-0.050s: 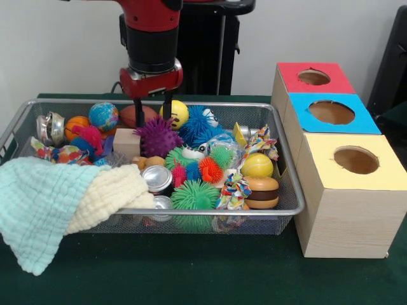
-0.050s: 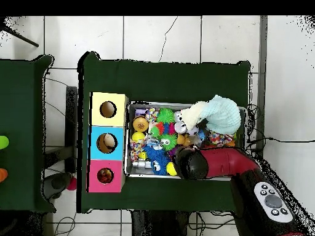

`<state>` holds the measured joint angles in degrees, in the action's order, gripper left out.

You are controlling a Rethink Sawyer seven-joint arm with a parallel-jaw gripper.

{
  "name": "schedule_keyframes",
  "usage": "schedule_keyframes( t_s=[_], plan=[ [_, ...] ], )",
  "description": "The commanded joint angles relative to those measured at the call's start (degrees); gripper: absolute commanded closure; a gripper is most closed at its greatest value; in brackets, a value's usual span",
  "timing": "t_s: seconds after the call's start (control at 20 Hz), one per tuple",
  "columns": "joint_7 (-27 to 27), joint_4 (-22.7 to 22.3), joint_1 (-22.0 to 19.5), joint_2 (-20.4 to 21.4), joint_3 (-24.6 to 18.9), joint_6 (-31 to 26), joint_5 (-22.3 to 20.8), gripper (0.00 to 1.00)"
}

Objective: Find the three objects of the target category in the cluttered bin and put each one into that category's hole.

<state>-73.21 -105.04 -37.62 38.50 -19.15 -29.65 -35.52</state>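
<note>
While hand (image 1: 152,113) hovers open, purple spiky ball (image 1: 158,138) just below

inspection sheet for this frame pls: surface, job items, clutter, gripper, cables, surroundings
Surface: dark green table, nothing loose on it.
Job's things: wire-mesh bin packed with toys; wooden box with red hole, blue hole and yellow hole. Overhead view shows something already inside each hole.
Clutter: purple spiky ball, green spiky ball, toy burger, cans, mint and cream cloths draped over the bin's rim.
Gripper: gripper open, fingers apart just above the purple spiky ball, holding nothing.
Cables: cables on the floor round the table.
Surroundings: white wall, tiled floor.
</note>
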Motion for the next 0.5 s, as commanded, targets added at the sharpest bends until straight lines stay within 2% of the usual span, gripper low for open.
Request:
schedule_keyframes(
  t_s=[0.05,0.3,0.5],
  plan=[
    [-1.3,-0.1,-0.8,-0.2,-3.3,4.5,-2.0,0.0],
    [-4.9,-1.4,-1.4,-0.6,-2.9,10.0,-1.6,0.0],
    [-5.6,-1.5,-1.6,-1.4,-2.5,13.8,-2.0,0.0]
  ],
)
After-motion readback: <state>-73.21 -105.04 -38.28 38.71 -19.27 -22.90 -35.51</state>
